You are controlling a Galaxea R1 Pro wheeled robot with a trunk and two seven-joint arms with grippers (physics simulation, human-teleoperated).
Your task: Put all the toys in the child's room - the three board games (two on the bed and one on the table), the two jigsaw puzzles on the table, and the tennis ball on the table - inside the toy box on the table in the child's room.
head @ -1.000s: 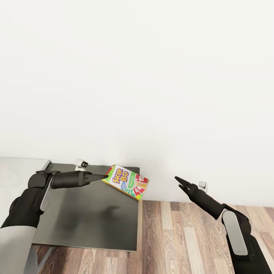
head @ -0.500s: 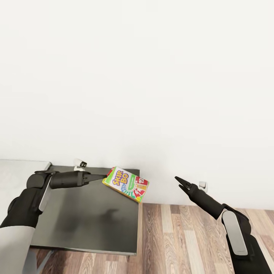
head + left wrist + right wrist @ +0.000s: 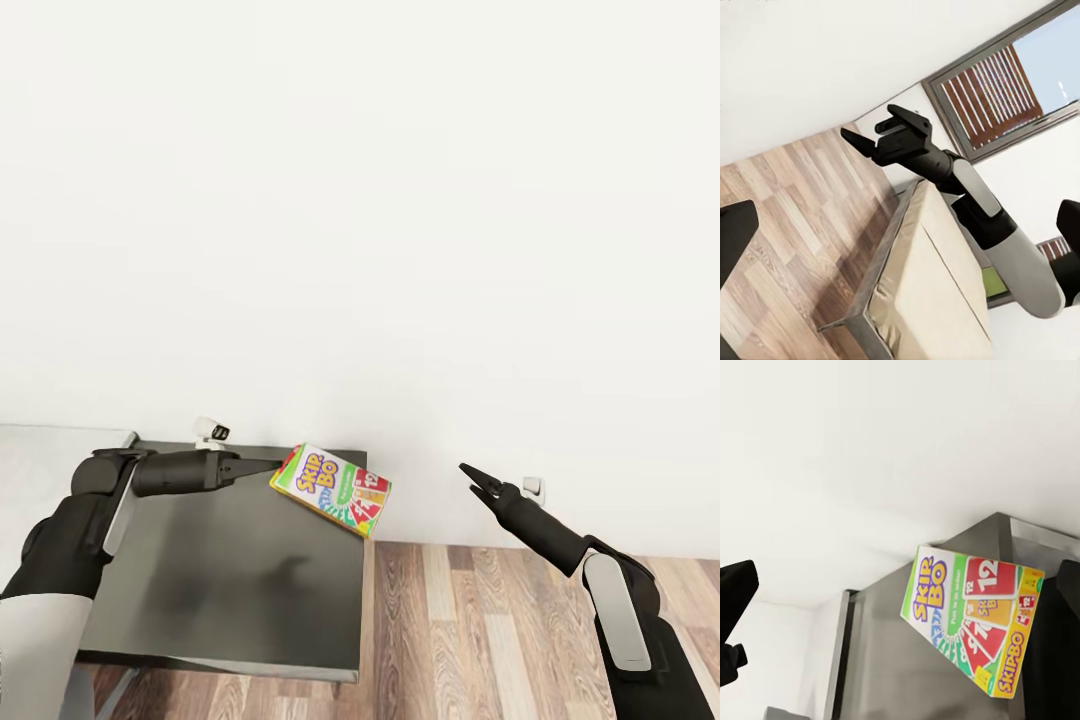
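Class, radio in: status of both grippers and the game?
Left gripper open and empty, game lying on dark table. Right gripper empty, over floor. Nothing in the way.

The left arm reaches forward and level, bent at the elbow; the left gripper (image 3: 276, 463) is open and empty near the corner of a box (image 3: 332, 485) that rests on the table; the right arm stretches forward, and the right gripper (image 3: 470, 477) stands parted, holding nothing.
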